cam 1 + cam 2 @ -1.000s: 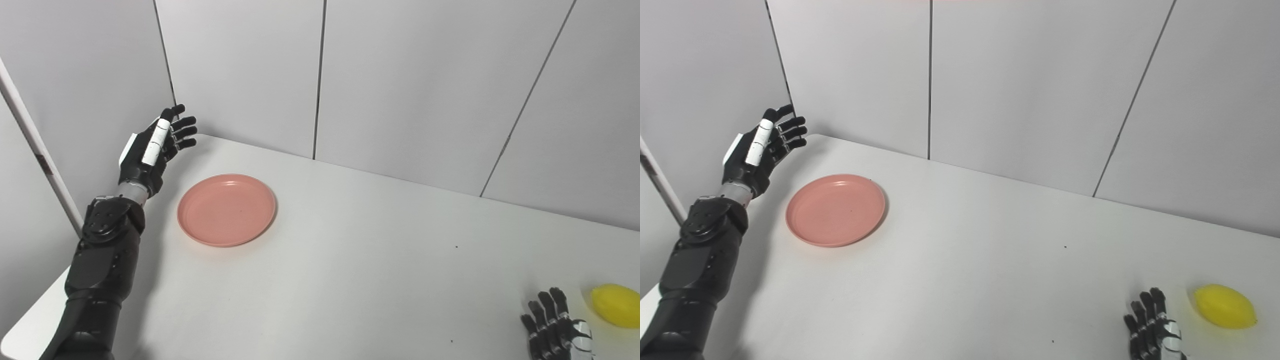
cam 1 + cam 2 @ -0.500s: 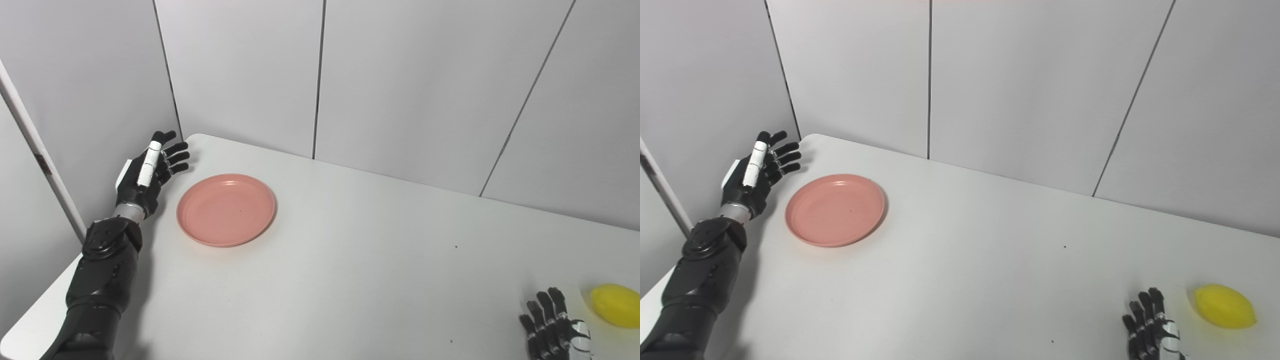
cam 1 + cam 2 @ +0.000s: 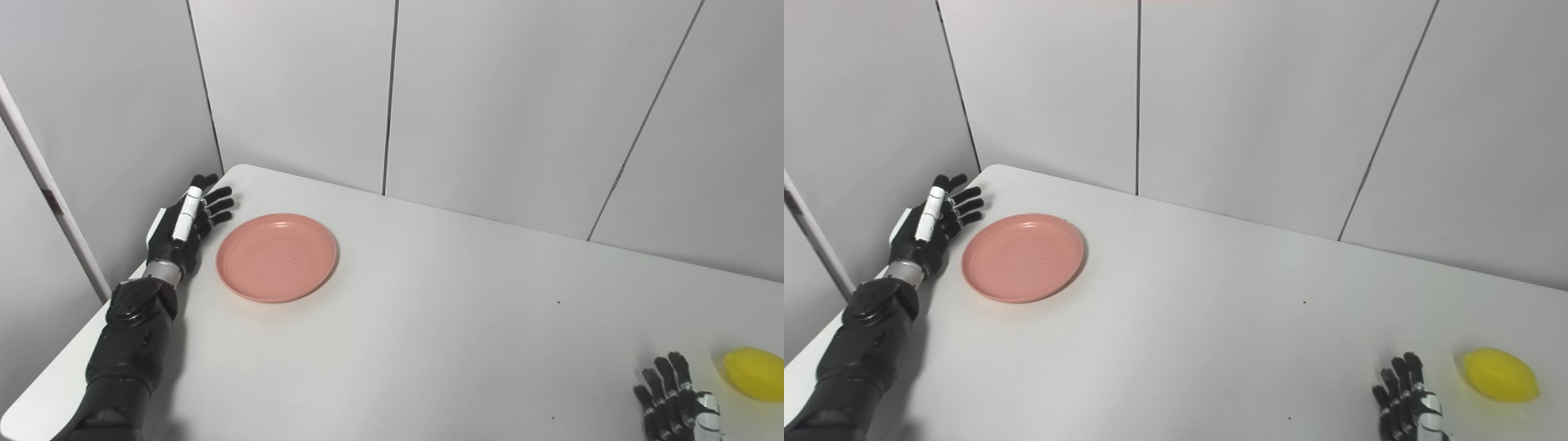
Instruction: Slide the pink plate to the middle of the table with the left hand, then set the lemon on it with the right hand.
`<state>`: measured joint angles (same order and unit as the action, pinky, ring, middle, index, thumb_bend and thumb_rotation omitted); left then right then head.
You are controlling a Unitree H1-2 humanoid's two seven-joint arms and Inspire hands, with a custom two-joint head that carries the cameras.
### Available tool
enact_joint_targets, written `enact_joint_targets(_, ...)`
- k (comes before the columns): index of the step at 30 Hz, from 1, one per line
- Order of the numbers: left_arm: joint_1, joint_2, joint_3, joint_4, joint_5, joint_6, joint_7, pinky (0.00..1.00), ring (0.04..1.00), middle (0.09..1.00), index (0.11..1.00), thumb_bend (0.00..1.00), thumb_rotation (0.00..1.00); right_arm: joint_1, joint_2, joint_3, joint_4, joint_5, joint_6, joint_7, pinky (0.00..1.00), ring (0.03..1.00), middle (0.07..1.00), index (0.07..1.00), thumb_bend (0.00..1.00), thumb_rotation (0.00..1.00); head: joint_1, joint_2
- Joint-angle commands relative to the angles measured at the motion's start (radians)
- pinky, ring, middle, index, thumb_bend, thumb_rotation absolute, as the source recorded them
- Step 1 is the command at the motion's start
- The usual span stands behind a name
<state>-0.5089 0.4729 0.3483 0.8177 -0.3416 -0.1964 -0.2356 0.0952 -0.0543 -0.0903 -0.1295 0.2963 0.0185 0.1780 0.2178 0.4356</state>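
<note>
Plate: I see the pink plate (image 3: 277, 256), round, shallow, bare.
Left hand (image 3: 184, 225): fingers spread, empty, just left of plate.
Right hand (image 3: 1409, 410): fingers apart, empty, beside the lemon (image 3: 1499, 375).

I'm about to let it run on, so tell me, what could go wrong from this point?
The left hand is open just left of the pink plate, near the table's far left corner; a glancing push could spin the plate or send it off course. The lemon lies close to the table's right side, beside the open right hand; being rounded, it might roll away if the fingers nudge it.
</note>
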Motion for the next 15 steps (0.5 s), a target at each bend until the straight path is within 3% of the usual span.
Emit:
enact_joint_targets(1,-0.046,0.022,-0.007,-0.014,0.005,-0.027,-0.013,0.82,0.814,0.82,0.867,0.86,0.84,0.035,0.019,0.013,0.021,0.005,-0.004,-0.002,1.0,1.0,1.0,1.0,0.6,1.0,-0.001,0.0)
enact_joint_targets(8,-0.031,0.0,-0.012,-0.028,0.0,-0.019,-0.011,0.79,0.802,0.8,0.827,0.84,0.79,0.033,0.021,0.012,0.019,0.009,0.001,-0.003,1.0,1.0,1.0,1.0,0.61,1.0,-0.003,0.0)
enact_joint_targets(15,0.008,-0.037,-0.016,-0.153,0.003,0.069,0.033,0.76,0.777,0.793,0.818,0.85,0.8,0.034,0.025,0.011,0.014,0.016,0.006,-0.003,1.0,1.0,1.0,1.0,0.6,1.0,-0.002,0.004)
